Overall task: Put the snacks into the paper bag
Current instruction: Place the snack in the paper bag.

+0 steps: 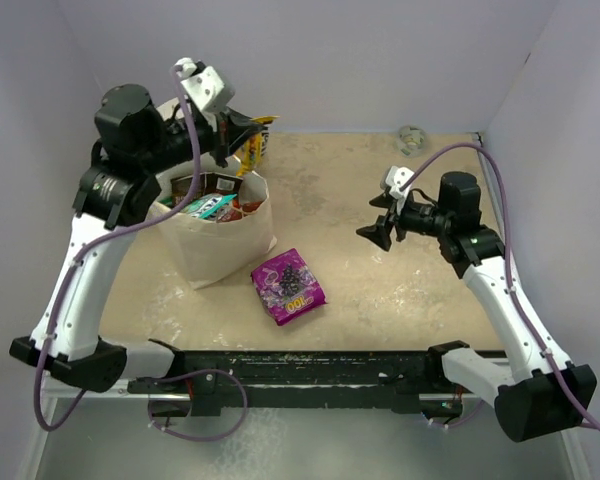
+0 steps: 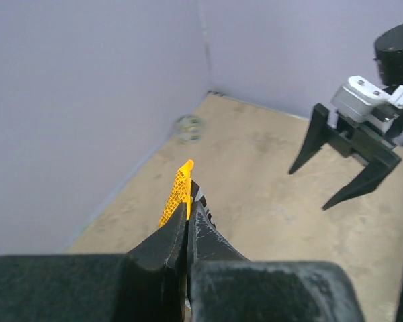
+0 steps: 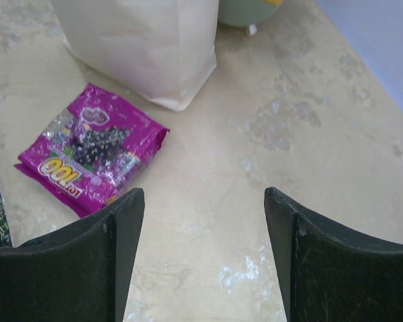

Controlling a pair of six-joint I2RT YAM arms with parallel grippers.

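Left wrist view: your left end effector (image 2: pixel 188 204) pinches the yellow candy bag (image 2: pixel 177 191); your right end effector (image 3: pixel 205 194) hangs spread above the desk (image 3: pixel 302 114) near the purple packet (image 3: pixel 91 151).

— How does the paper bag (image 1: pixel 220 250) at centre left look?
— Matt beige kraft paper, softly creased. The purple packet (image 1: pixel 288 286) just right of it is glossy film, crinkled and catching light.
— And the table (image 1: pixel 380 300)?
— Matt, sandy, mottled with pale chalky scuffs.
— The right gripper (image 3: pixel 201 201)?
— Its fingers (image 3: pixel 74 261) are matt black, plastic by the look, flecked with pale wear. The yellow packet (image 2: pixel 177 192), mid-frame in the left wrist view, shows a fine grid texture.
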